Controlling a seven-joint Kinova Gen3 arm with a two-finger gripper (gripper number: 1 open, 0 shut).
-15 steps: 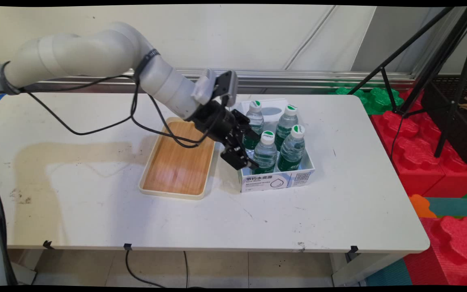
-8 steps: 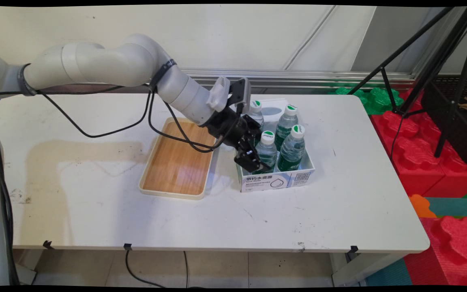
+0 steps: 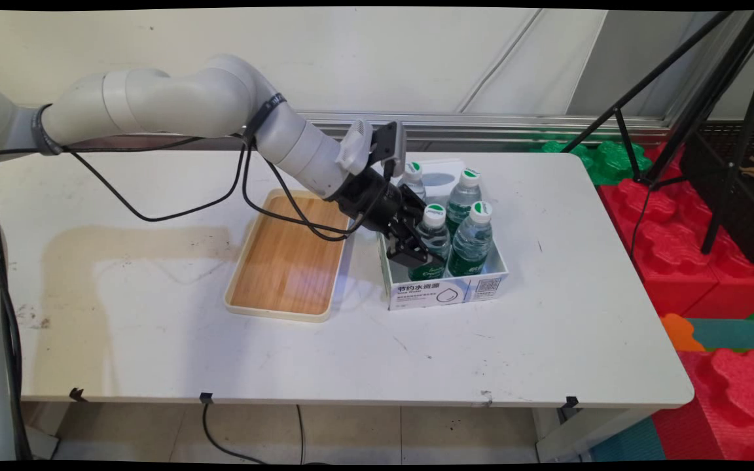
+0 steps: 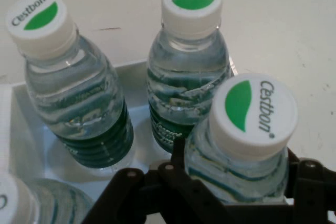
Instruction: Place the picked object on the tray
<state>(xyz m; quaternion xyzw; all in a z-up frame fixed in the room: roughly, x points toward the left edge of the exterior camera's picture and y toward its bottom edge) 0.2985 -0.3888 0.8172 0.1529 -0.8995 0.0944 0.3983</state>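
Since half a second back the arm had shifted little; the tool [image 3: 411, 247] had pressed further into the box [image 3: 446, 288], and the near-left bottle [image 3: 430, 241] still stood roughly upright.

Table [image 3: 154, 327]: wooden tray [image 3: 288, 258] just left of the box, apart from it. Box held four capped bottles in two rows.

Key relation: the near-left bottle [image 4: 247, 145] stood directly ahead of the tool [image 4: 233, 182], between its two fingers, long axis roughly vertical, crossing the fingers' line. Fingers sat narrow about the bottle's body; whether they truly pinched it, could not tell.

Hidden: the tool covered the bottle's lower body in the main view; the far-left bottle [image 3: 414, 180] was partly behind the wrist. Hand view cut off the fingertips and showed the fourth bottle [image 4: 21, 200] only at the corner.
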